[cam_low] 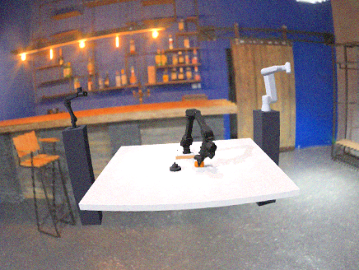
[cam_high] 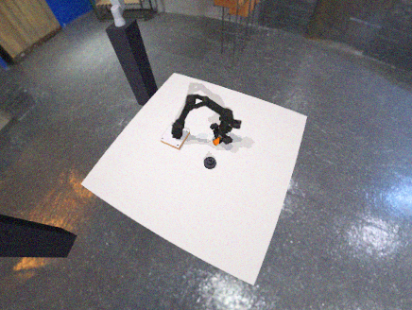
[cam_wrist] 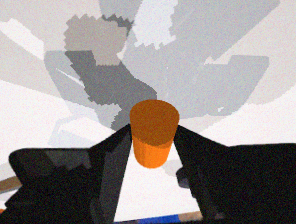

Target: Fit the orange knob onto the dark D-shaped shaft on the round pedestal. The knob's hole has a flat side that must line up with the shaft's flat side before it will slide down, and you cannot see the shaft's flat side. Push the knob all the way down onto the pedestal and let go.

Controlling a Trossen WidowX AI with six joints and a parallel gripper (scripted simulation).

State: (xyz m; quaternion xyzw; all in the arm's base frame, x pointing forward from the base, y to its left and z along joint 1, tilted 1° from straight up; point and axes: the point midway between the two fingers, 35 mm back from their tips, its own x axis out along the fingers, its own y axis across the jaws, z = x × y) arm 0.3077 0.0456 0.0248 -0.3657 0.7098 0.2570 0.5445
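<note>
The orange knob point(cam_high: 216, 141) point(cam_low: 199, 165) point(cam_wrist: 152, 127) is a short cylinder between the two black fingers. My gripper point(cam_high: 218, 140) point(cam_low: 199, 163) point(cam_wrist: 152, 127) is shut on it, low at the table; whether the knob touches the table top cannot be told. The dark round pedestal point(cam_high: 210, 163) point(cam_low: 175, 168) stands apart from the knob, with its shaft upright in the exterior view. In the wrist view the right finger hides most of that side, with only a small dark piece showing beside it. The knob's hole and the shaft's flat side are not visible.
The arm's base stands on a small plate with an orange-brown edge point(cam_high: 171, 143) point(cam_low: 184, 157), behind the pedestal in the exterior view. The white table top point(cam_high: 189, 203) point(cam_low: 230, 189) carries the arm's shadows. Dark pillars point(cam_high: 134, 61) point(cam_low: 78, 173) stand beyond its edges.
</note>
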